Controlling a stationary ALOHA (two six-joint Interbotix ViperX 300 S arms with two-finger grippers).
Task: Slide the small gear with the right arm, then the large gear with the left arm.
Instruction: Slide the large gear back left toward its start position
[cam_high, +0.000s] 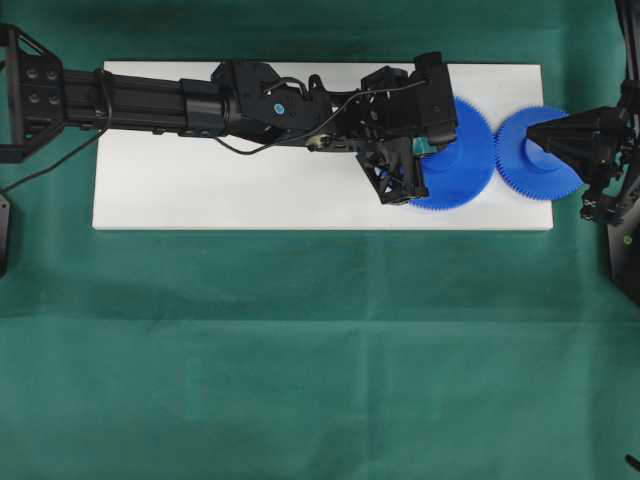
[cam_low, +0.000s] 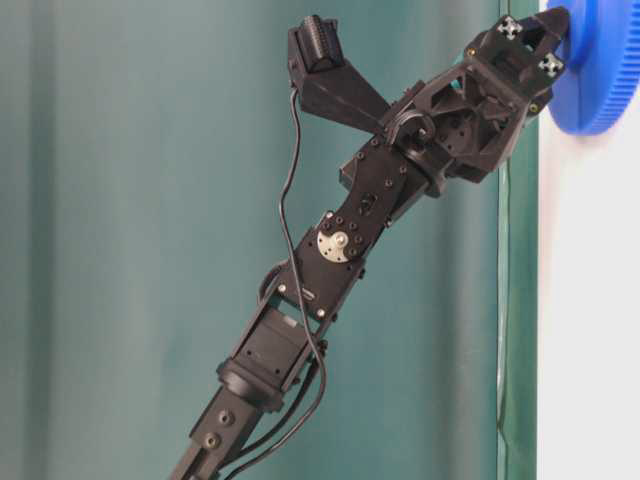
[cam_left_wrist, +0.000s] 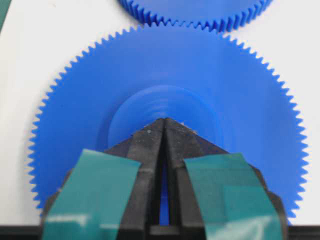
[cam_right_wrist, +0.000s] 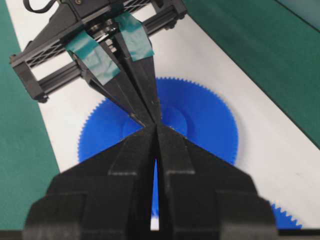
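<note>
Toward the right end of the white board (cam_high: 250, 200) in the overhead view, both gears lie flat and side by side. I read the wider one, the large gear (cam_high: 462, 160), as sitting under the left gripper (cam_high: 432, 147), and the small gear (cam_high: 540, 160) as sitting just to its right under the right gripper (cam_high: 535, 137). Their toothed rims are close enough to touch or nearly touch; I cannot tell whether the teeth are meshed.

In the left wrist view, the left gripper (cam_left_wrist: 164, 125) has its teal-taped fingers pressed together into a point, with the tip resting on the large gear's raised hub (cam_left_wrist: 165, 107). It pinches nothing. I judge that pose is chosen to push the flat disc along the board rather than lift it. The right gripper (cam_right_wrist: 156, 131) is part open, and holds nothing. Its tip stands well apart from the left gripper's tip.

Edges and room: the small gear overhangs or reaches the board's right edge and sits about midway between its upper and lower edges in the overhead view. Bare board is open to the lower left of the large gear. To the right lie green cloth (cam_high: 300, 380) and my right arm.
</note>
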